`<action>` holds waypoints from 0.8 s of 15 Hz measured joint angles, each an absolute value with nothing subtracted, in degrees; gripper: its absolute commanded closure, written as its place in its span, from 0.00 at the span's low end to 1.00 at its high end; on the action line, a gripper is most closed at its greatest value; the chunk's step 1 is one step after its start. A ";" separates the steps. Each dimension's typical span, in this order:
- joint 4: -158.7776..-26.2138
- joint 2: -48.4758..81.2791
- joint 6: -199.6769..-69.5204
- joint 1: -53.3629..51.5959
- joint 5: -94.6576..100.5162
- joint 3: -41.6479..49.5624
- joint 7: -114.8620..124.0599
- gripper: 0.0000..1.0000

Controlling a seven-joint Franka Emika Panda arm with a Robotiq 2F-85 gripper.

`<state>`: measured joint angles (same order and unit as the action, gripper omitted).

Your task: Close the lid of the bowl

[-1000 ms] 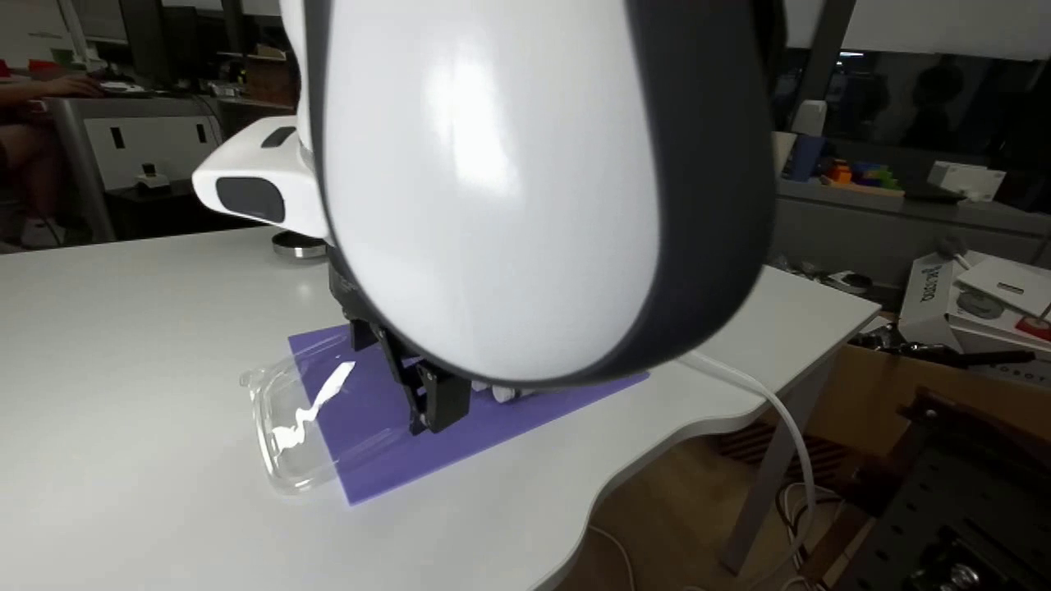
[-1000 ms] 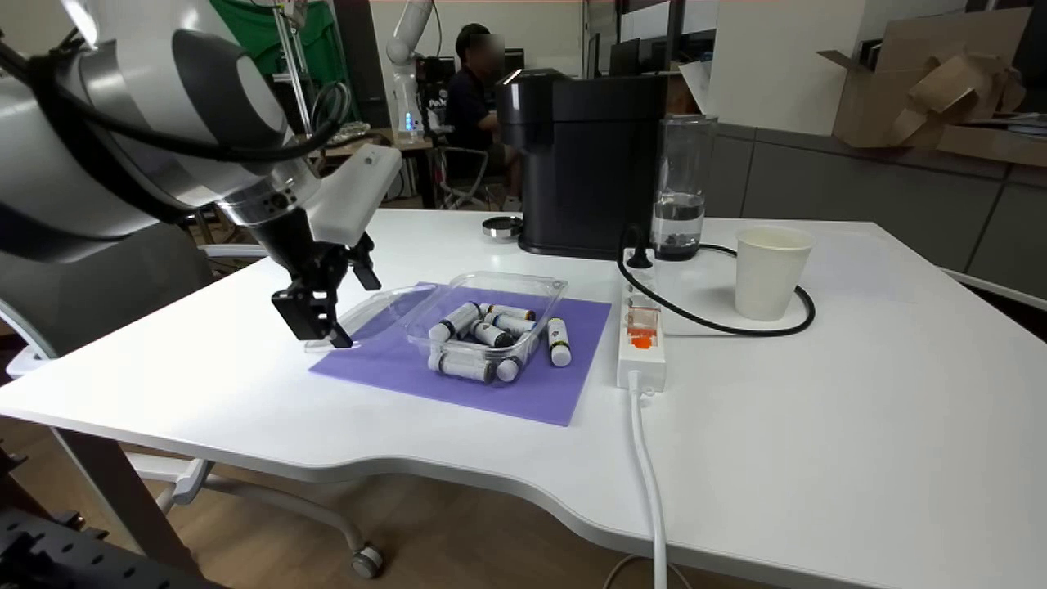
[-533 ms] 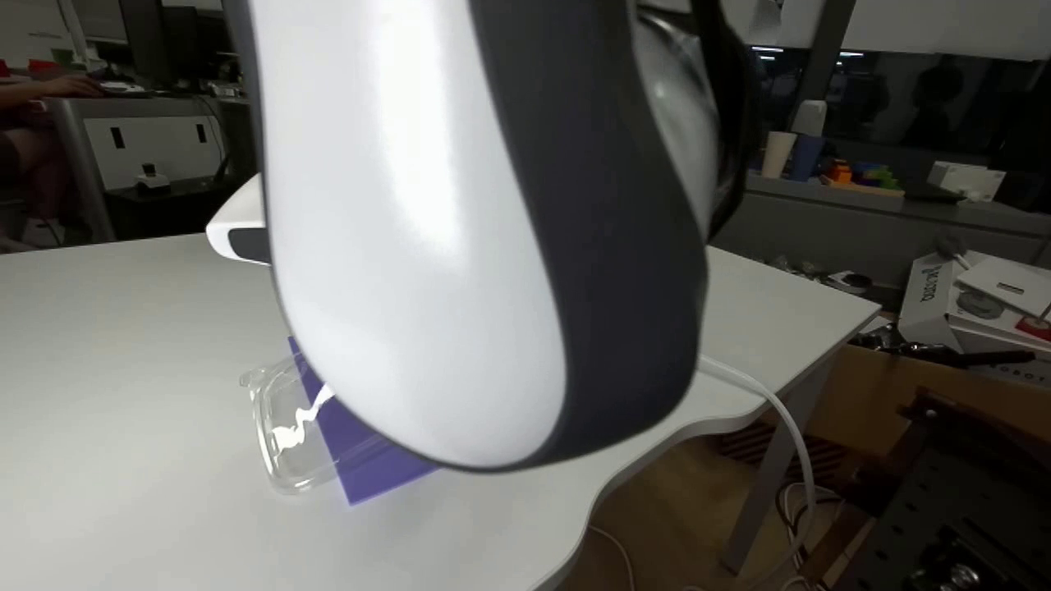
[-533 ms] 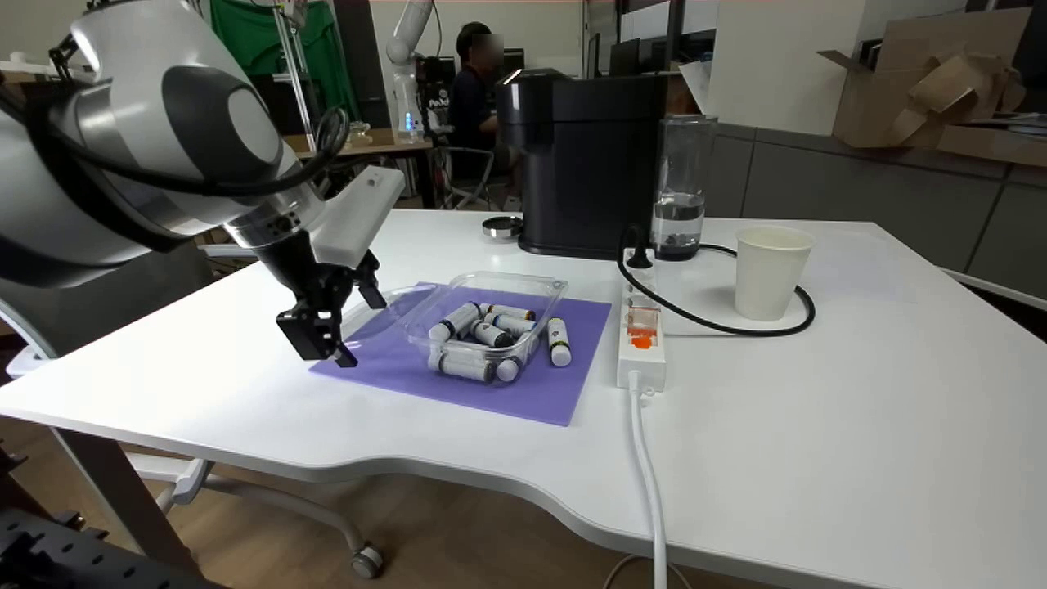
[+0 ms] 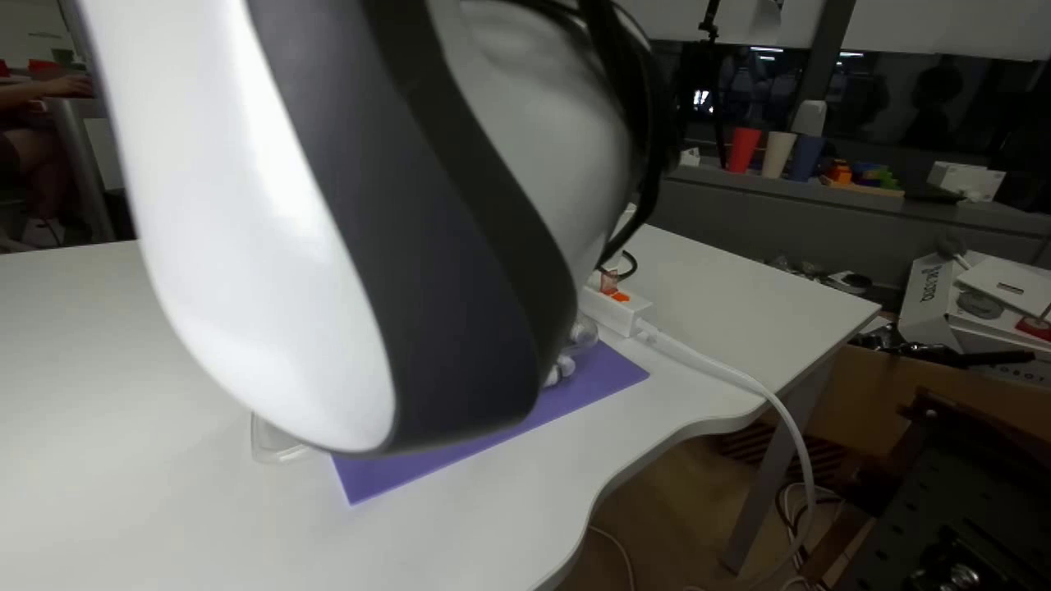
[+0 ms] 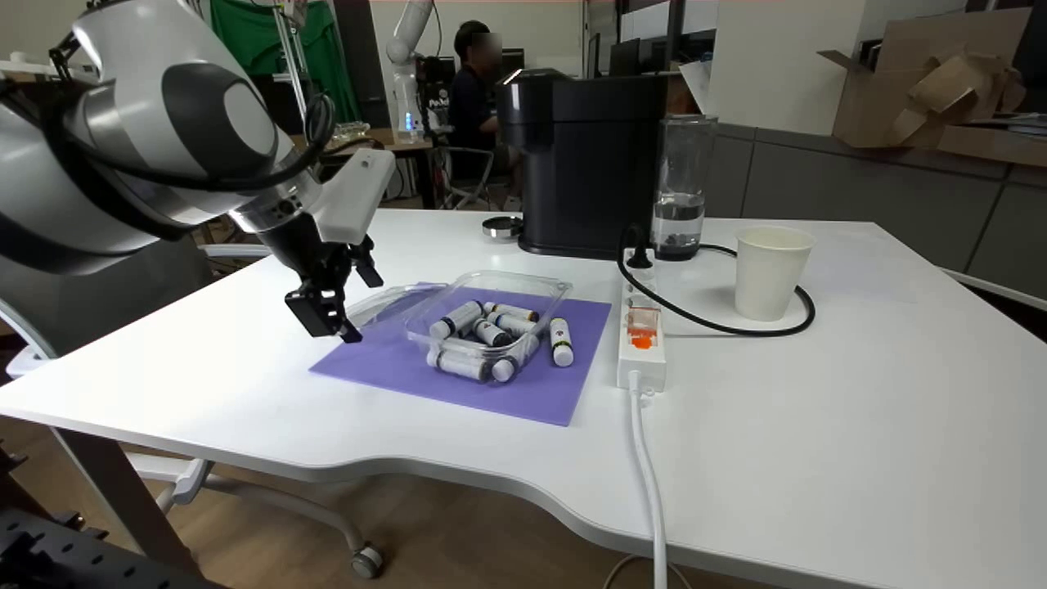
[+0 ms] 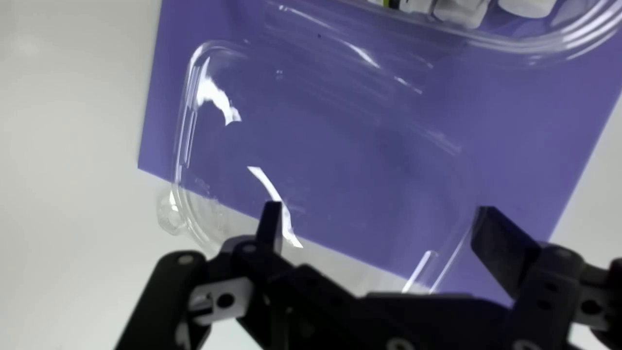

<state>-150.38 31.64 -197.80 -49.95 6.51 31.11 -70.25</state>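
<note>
The wrist view's edges cut off the shallow transparent plastic container (image 7: 525, 46) on the flat purple mat (image 7: 529, 121). Whether the black two-fingered gripper (image 7: 379, 211) touches the thin transparent plastic lid (image 7: 316, 141) is unclear. In an exterior view, the white-and-grey robot arm (image 5: 345, 246) hides the gripper, much of the mat and most of the lid.

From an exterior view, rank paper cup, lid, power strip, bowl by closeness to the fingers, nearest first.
In an exterior view:
1. lid, right of the fingers
2. bowl, beyond the lid
3. power strip, right of the bowl
4. paper cup, farthest right
</note>
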 measured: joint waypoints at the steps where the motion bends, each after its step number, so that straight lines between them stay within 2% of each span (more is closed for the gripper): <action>1: -150.18 31.99 -197.80 -50.04 6.41 31.12 -70.37 0.00; 12: -146.20 35.92 -197.83 -52.55 3.00 32.36 -70.73 0.00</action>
<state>-146.20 35.92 -197.83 -52.55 3.00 32.36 -70.73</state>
